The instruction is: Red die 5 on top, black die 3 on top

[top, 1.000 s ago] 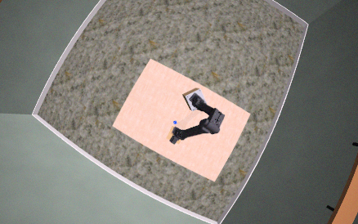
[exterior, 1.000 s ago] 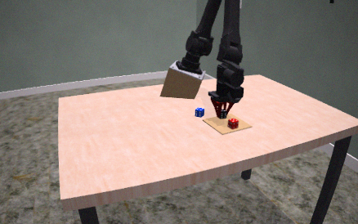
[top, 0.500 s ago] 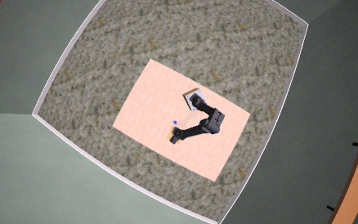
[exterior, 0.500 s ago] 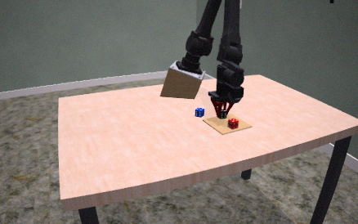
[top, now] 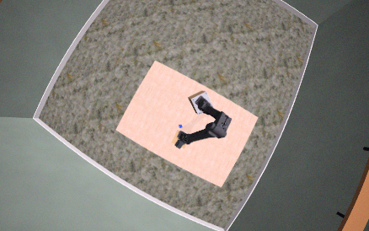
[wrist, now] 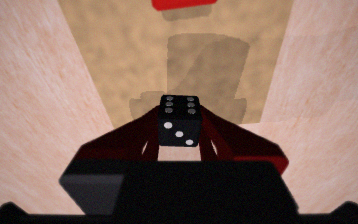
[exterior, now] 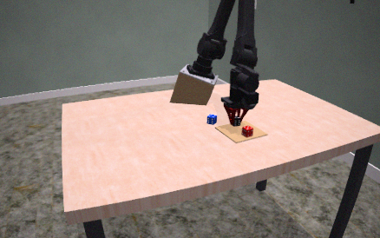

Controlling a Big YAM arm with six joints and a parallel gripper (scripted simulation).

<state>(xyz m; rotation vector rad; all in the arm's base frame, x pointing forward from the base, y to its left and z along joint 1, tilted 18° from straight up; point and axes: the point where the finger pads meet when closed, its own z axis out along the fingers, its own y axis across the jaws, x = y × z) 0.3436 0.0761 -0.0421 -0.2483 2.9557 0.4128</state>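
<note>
My gripper (wrist: 179,111) (exterior: 236,121) is shut on the black die (wrist: 180,120) (exterior: 236,122). It holds the die a little above the tan mat (wrist: 120,60) (exterior: 234,134) (top: 174,137), where the shadow of gripper and die lies. In the wrist view the die's face toward the camera shows three pips and the face next to it shows six. The red die (exterior: 247,130) (wrist: 184,4) lies on the mat near its front right part; only its edge shows at the top of the wrist view. The blue die (exterior: 212,119) (top: 180,126) lies on the table left of the mat, off it.
A tan block (exterior: 192,89) (top: 200,102) on an arm link is held up above the table behind the dice. The pale wooden table (exterior: 130,143) (top: 152,105) stretches wide to the left and front. The floor around it is carpet.
</note>
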